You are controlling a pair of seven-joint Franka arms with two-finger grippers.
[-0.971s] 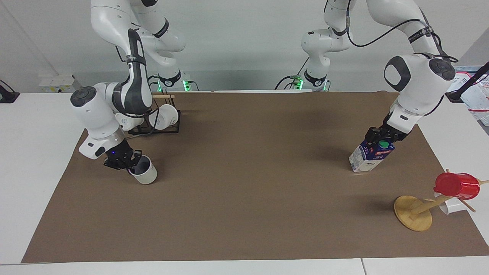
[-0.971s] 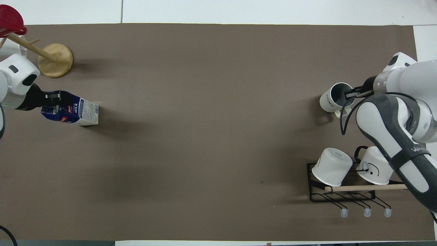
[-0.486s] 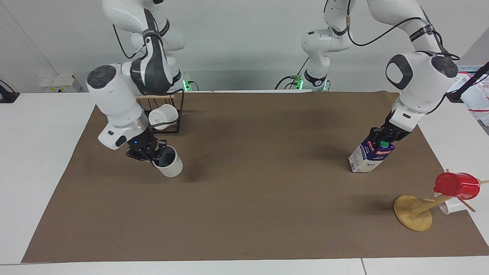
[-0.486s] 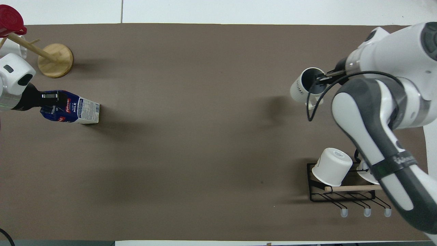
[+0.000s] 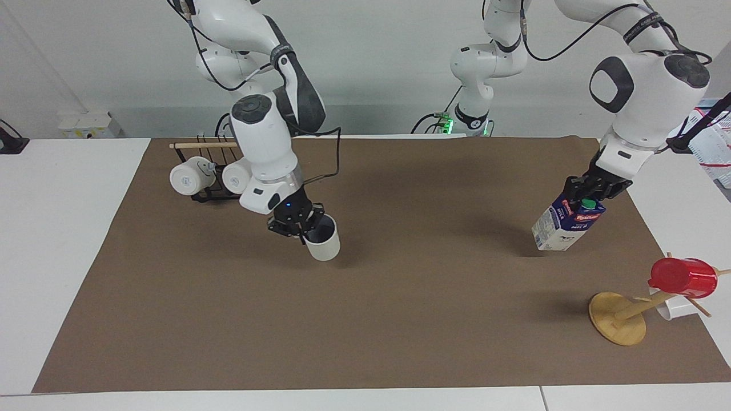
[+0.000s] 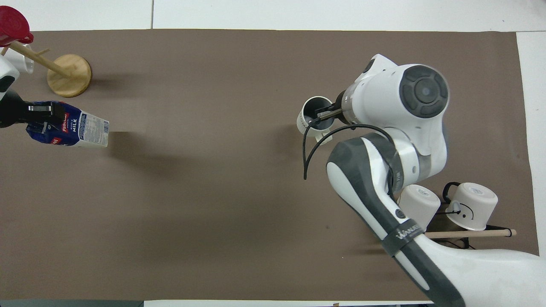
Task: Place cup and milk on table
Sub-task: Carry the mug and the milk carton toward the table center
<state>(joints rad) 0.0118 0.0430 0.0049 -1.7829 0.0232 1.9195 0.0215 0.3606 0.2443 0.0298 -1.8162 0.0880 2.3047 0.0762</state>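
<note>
Since the earlier frames, the right tool has carried the light grey-white mug with a dark grey inside from the right arm's end toward the middle of the wide brown mat, and the left tool has lifted the dark blue and white gable-top milk carton clear of the mat. Facing view: the right tool is clamped on the mug's rim, the mug tilted, over the brown mat near the black wire rack holding two white mugs. The left tool is closed on the carton's top by the green cap; the carton hangs tilted, a shadow beneath it, near the wooden stand bearing a red cup. Overhead view: the mug shows its dark inside, one finger within the rim. The carton lies slanted over the mat at the left arm's end.
</note>
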